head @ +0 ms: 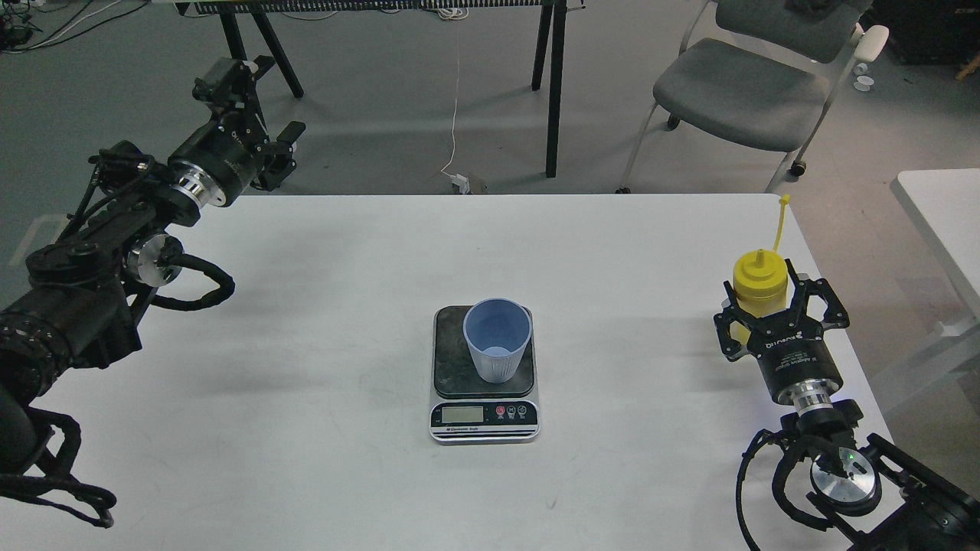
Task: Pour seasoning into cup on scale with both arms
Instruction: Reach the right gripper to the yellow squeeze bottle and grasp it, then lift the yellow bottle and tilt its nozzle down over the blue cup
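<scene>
Yellow seasoning (759, 285) clamped in R pincer (779, 310); L pincer (256, 103) apart, empty; cup (498, 339) on scale (484, 417).

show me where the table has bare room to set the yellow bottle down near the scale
Bare tabletop lies left of the scale, reaching toward the left gripper. More bare room lies between the scale and the right gripper, which surrounds the seasoning bottle. The strip in front of the scale is free too. Only the scale plate is crowded, taken by the blue cup.

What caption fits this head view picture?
Right gripper holds the yellow bottle; blue cup waits on the scale.
</scene>
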### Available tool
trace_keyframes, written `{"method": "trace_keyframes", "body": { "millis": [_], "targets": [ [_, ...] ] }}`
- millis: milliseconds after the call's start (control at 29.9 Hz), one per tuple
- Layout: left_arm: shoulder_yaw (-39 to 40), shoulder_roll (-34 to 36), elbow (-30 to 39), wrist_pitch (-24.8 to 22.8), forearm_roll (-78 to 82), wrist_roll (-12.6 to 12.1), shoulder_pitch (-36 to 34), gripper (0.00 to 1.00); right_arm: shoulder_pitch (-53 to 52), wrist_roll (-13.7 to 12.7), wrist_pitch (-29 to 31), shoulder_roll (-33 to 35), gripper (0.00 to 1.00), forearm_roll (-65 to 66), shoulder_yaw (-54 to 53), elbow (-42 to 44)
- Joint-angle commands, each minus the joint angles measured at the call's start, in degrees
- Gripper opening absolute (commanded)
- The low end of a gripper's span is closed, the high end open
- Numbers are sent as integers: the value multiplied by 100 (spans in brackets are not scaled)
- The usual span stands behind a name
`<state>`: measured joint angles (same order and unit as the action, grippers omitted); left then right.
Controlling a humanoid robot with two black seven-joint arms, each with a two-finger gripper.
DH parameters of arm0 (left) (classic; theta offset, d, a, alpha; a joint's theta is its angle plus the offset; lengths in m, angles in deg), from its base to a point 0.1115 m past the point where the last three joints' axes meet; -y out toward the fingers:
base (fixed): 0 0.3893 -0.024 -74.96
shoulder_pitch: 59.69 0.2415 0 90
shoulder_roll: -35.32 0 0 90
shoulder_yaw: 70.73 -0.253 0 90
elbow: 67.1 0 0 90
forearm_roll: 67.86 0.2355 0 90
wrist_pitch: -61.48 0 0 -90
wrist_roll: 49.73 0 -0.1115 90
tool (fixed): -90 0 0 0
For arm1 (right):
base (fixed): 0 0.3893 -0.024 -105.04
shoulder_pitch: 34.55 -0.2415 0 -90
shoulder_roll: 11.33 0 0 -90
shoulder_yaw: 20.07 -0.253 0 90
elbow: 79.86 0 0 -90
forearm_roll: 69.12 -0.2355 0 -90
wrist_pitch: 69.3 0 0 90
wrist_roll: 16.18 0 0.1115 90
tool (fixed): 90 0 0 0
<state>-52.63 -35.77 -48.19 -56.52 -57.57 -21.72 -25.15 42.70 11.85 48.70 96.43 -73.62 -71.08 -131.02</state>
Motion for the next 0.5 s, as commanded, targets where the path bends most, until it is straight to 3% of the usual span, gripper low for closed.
{"method": "trace_keyframes", "body": {
  "millis": [0,167,468],
  "targets": [
    [0,-19,0,1,0,0,0,99,10,-3,0,-10,45,398,-58,1],
    [9,-28,0,1,0,0,9,99,-25,-3,0,51,43,800,21,-191],
    [9,-45,26,1,0,0,9,99,-727,-3,-31,790,39,3437,433,-2248]
  ]
}}
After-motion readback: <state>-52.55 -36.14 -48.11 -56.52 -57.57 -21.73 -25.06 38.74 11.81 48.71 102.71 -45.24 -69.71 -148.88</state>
